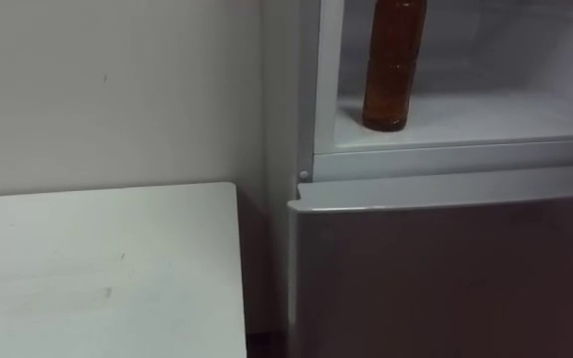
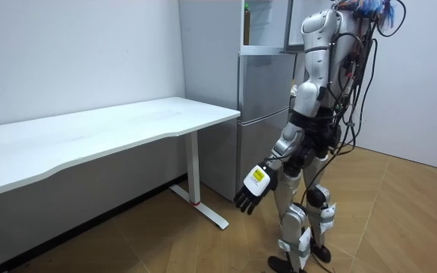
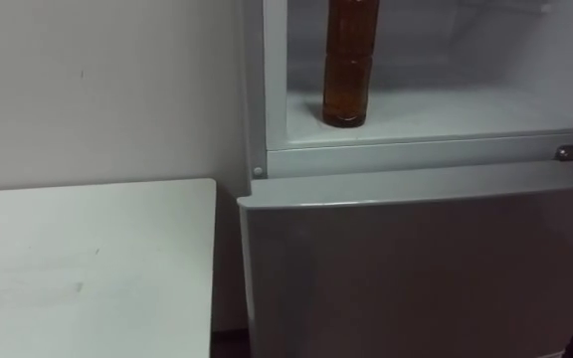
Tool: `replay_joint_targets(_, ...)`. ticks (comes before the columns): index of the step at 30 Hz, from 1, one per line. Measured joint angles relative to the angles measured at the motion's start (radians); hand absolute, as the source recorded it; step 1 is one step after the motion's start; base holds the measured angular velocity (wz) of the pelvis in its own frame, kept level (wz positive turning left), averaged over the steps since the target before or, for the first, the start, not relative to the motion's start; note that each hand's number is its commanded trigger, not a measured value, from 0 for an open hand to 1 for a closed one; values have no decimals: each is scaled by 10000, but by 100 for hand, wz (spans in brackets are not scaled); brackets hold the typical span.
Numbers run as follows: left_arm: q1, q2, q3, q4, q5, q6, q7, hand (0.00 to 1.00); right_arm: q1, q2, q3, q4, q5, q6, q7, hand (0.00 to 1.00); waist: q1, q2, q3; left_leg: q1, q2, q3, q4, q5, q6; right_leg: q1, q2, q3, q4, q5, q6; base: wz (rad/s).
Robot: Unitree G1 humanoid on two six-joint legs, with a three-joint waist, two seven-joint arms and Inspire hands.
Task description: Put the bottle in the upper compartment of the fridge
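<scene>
Left eye view: we see the bottle (image 1: 394, 65) standing straight up in the upper fridge (image 1: 505, 114), with the table (image 1: 97, 268) beside the fridge. Our left hand (image 2: 252, 188) hangs down, fingers loose.

A white table (image 2: 120, 125) stands along the pale wall (image 2: 74, 53). Its long top reaches across the room view's left half, and its front edge curves gently inward partway along. One white leg (image 2: 193, 163) holds up the end nearer the middle of that view — it rises from a flat foot (image 2: 207, 212) lying on the floor (image 2: 400, 220), which is light wood laid in a herringbone pattern. In the eye views the tabletop's corner sits at lower left, smooth, with a couple of faint specks — the wall rises plain behind it.
</scene>
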Motion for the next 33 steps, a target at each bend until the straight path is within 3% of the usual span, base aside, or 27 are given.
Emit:
replay_joint_targets(13, -15, 15, -336, -11, 20, -53, -32, 0, 89, 48, 354, -3, -259, -160, 107, 0, 38, 36, -10, -4, 1, -1, 3, -1, 0, -16, 15, 64, -2, 2, -3, 0)
replay_joint_targets(19, 29, 5, -361, -13, 155, -51, -38, 0, 92, 50, 381, 7, -505, -214, 328, 0, 157, 178, -82, -75, 0, 0, 7, 1, 2, -104, 13, 71, 20, 6, -9, 0)
replay_joint_targets(33, 3, -17, -721, -8, 188, -51, -52, 0, 203, 55, 992, 6, -634, -204, 1332, 0, 162, 188, -35, -93, 1, 1, 9, 1, 2, -116, 6, 50, 5, 5, -8, 0)
